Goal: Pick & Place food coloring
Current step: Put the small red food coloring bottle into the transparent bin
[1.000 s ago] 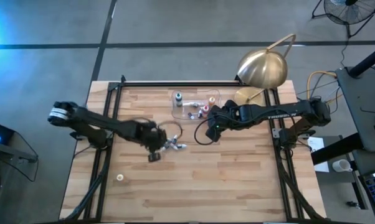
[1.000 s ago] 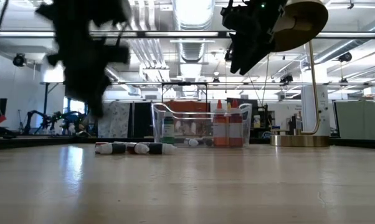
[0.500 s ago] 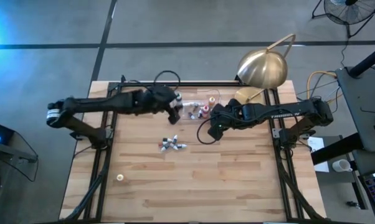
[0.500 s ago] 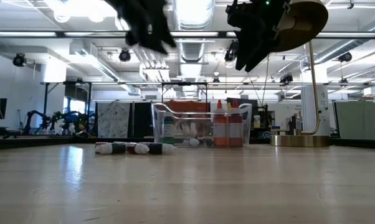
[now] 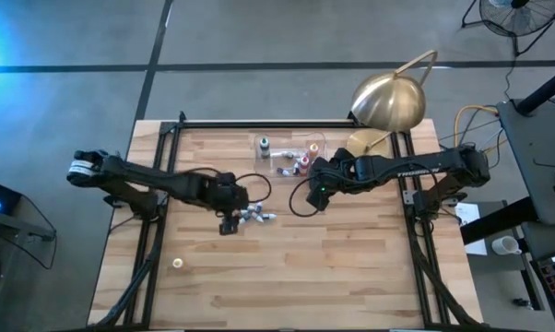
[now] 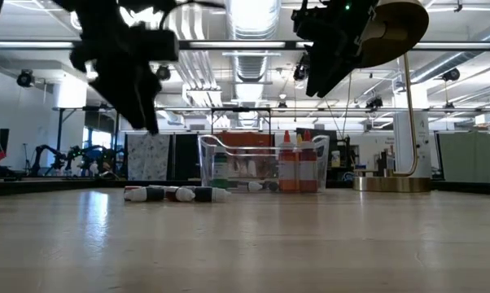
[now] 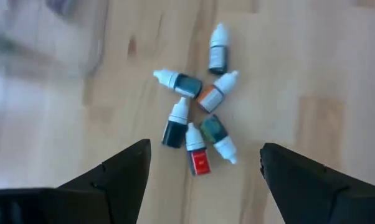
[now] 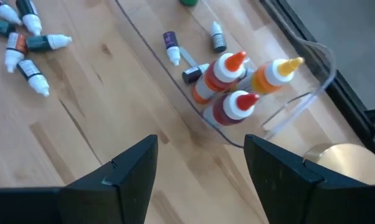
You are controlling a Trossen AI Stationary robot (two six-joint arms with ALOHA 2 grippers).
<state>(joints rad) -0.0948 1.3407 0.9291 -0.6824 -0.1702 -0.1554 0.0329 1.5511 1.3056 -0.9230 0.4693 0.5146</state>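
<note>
Hovering our left gripper [image 7: 200, 180], fingers spread and empty, above the food coloring [image 7: 197, 118], six bottles lying loose on the table [image 5: 351, 267]; we are judging the next move: descending onto one. Right gripper [image 8: 200, 180] is waiting open by the tub [image 8: 287, 106].

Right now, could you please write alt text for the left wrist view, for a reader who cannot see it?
Six small food coloring bottles lie in a loose cluster on the wooden table, most dark, one red, one orange, each with a white cap. The left gripper hangs above them, its two dark fingers spread wide apart.
</note>
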